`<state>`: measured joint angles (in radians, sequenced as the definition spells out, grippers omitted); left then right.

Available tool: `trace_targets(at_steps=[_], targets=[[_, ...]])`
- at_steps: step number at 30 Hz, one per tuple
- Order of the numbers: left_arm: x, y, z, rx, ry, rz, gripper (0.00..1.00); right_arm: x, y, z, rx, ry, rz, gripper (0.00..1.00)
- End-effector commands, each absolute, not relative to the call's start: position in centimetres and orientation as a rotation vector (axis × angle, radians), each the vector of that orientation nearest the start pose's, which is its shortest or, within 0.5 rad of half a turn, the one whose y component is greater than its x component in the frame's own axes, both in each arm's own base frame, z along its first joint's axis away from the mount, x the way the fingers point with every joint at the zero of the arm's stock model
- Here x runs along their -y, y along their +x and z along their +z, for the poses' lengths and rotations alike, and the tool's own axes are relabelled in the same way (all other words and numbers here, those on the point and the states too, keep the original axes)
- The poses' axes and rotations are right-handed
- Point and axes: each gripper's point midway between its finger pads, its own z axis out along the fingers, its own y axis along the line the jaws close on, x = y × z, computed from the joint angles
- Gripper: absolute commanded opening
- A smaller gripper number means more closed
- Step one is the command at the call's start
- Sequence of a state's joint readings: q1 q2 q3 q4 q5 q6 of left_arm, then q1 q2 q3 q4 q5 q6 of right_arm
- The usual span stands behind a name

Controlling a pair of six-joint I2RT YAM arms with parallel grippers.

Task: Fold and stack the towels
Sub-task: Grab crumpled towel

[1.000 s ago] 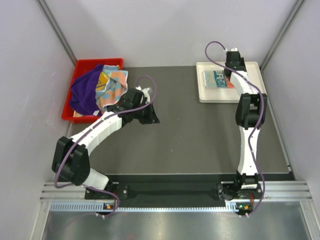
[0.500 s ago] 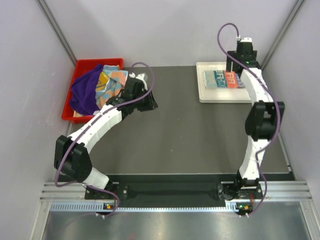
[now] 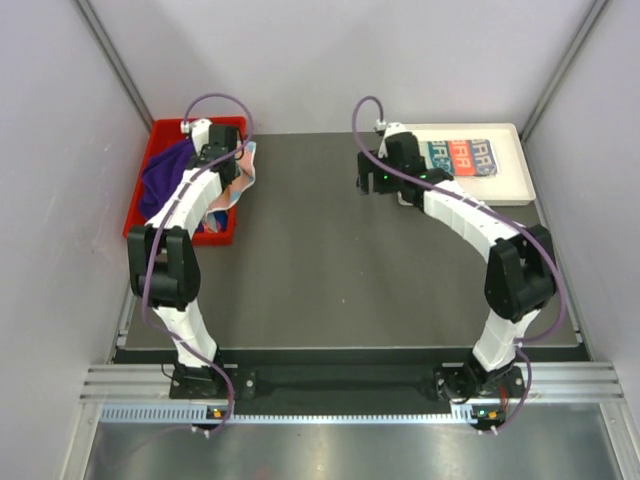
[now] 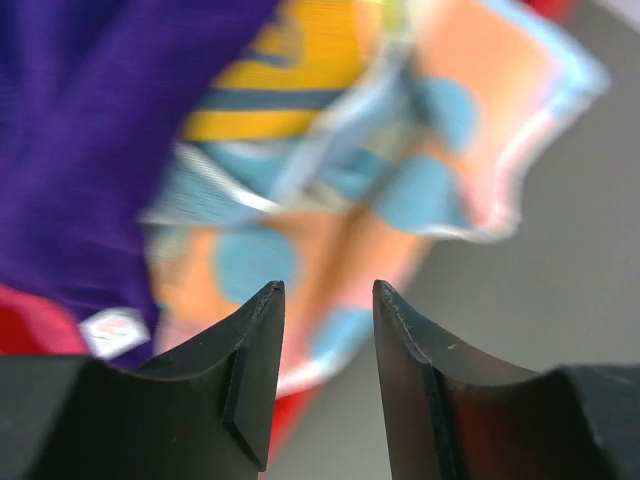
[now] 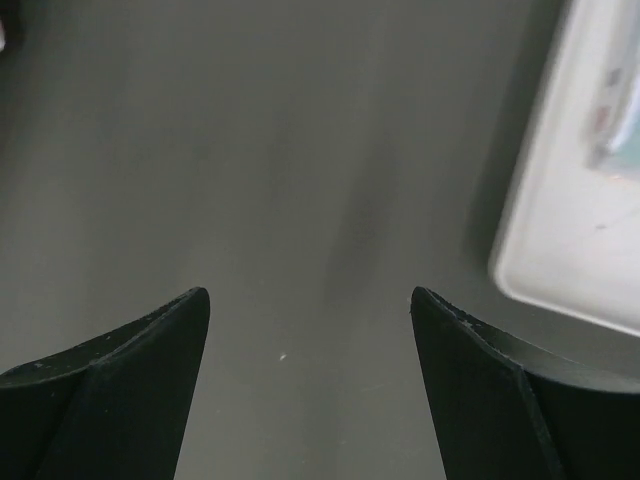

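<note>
A folded teal, orange and white lettered towel (image 3: 465,155) lies in the white tray (image 3: 520,185). In the red bin (image 3: 135,228) a deep purple towel (image 3: 160,180) (image 4: 90,130) is heaped beside a multicoloured orange and blue towel (image 3: 243,172) (image 4: 400,180) that hangs over the bin's right rim. My left gripper (image 3: 225,160) (image 4: 328,290) hovers open over that draped towel, nothing between its fingers. My right gripper (image 3: 368,183) (image 5: 310,295) stands wide open over bare table just left of the tray, holding nothing.
The dark table mat (image 3: 330,270) runs between bin and tray. The tray's white corner (image 5: 570,220) shows at the right of the right wrist view. Pale side walls close in on both sides.
My left gripper swung from the mat up over the bin's right rim and opened. My right gripper opened, left the towel in the tray and moved left onto the mat.
</note>
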<state>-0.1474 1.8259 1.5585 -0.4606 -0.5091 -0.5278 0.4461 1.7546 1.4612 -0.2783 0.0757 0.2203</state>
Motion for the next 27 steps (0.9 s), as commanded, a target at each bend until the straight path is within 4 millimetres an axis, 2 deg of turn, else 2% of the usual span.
trace_targets(at_steps=[1,4,8,10,12,13,15,18,23,27], targets=[[-3.8,50.0,19.5,-1.983,-0.743,0.372,0.47,-25.1,45.7,19.8,-2.099,-0.219,0.421,0.81],[-5.7,50.0,19.7,-1.938,-0.774,0.456,0.49,-26.8,44.8,18.6,-2.116,-0.248,0.456,0.81],[-8.5,50.0,20.0,-1.882,-0.828,0.515,0.51,-27.7,44.2,18.1,-2.114,-0.264,0.490,0.80],[-9.8,50.3,19.5,-1.884,-0.852,0.519,0.51,-27.8,44.2,17.8,-2.118,-0.270,0.489,0.80],[-10.0,50.6,18.7,-1.901,-0.848,0.532,0.51,-27.9,44.2,17.7,-2.120,-0.273,0.489,0.80],[-11.4,50.5,18.6,-1.890,-0.874,0.546,0.51,-27.9,44.2,17.6,-2.121,-0.273,0.489,0.80],[-12.3,50.6,17.8,-1.897,-0.891,0.549,0.51,-28.0,44.2,17.4,-2.124,-0.277,0.487,0.79],[-12.3,51.4,16.1,-1.946,-0.878,0.515,0.50,-28.2,44.1,17.2,-2.126,-0.284,0.489,0.79],[-12.1,52.1,15.1,-1.969,-0.865,0.475,0.48,-28.8,43.8,17.4,-2.126,-0.309,0.520,0.79],[-12.1,52.5,15.4,-1.963,-0.862,0.457,0.29,-28.8,43.7,17.4,-2.120,-0.314,0.519,0.77]])
